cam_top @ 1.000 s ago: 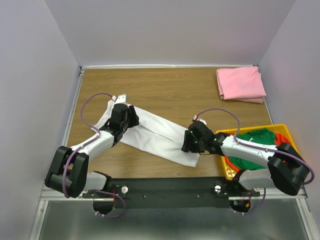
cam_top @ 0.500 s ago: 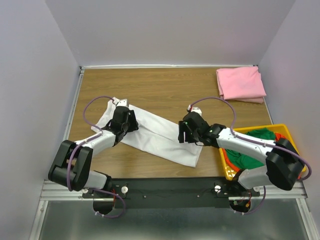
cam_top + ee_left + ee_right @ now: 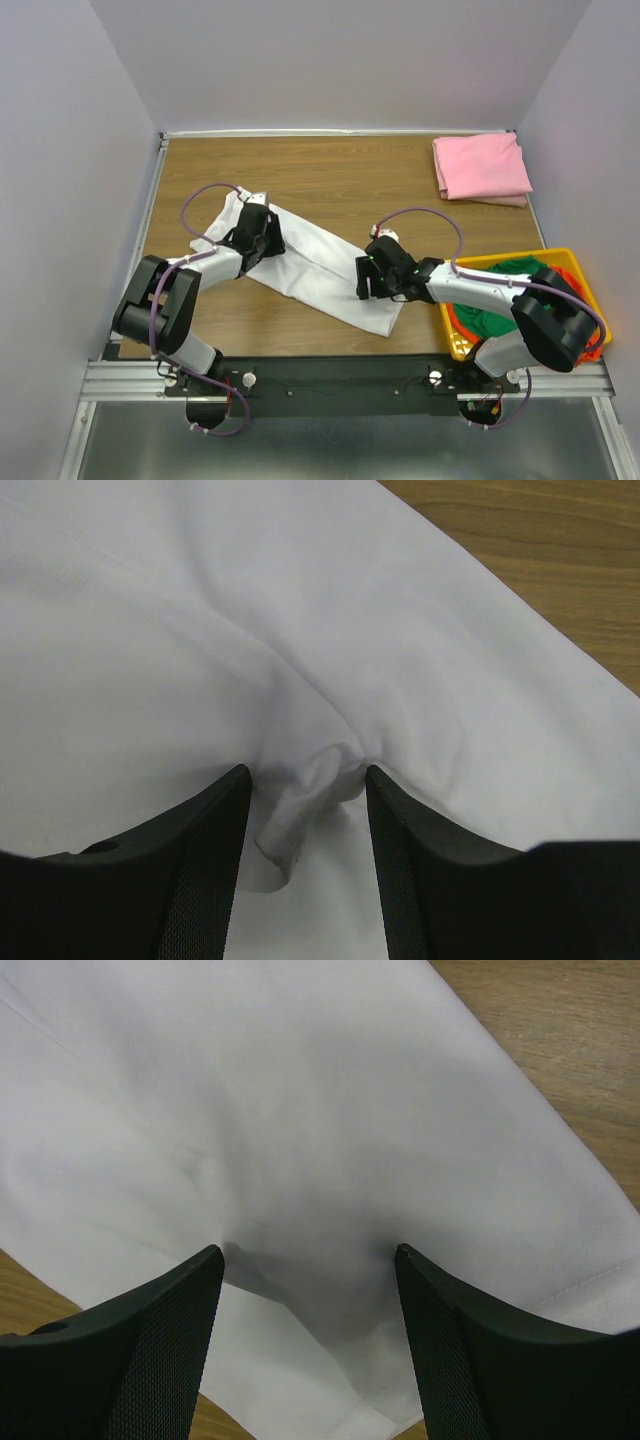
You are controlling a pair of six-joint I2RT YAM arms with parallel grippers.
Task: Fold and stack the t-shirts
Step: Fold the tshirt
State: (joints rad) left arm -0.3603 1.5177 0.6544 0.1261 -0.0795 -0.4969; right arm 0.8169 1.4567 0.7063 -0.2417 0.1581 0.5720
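A white t-shirt [image 3: 320, 265] lies as a long folded strip, running diagonally from far left to near right on the wooden table. My left gripper [image 3: 262, 235] is down on its far-left part. In the left wrist view [image 3: 305, 772] the jaws are a little apart, with a small ruck of white cloth [image 3: 300, 630] standing between them. My right gripper [image 3: 368, 280] is down on the near-right end. In the right wrist view [image 3: 308, 1252] the jaws are wide apart and press into the white cloth [image 3: 300, 1110]. A folded pink t-shirt [image 3: 482, 167] lies at the far right.
A yellow plastic basket [image 3: 500, 258] stands at the near right beside my right arm, with a green shirt [image 3: 515, 272] and some orange cloth [image 3: 575, 272] in it. Grey walls close in the table on three sides.
My left gripper has moved a little farther and to the right along the shirt. My right gripper is still at the shirt's near-right end. The shirt lies about as before.
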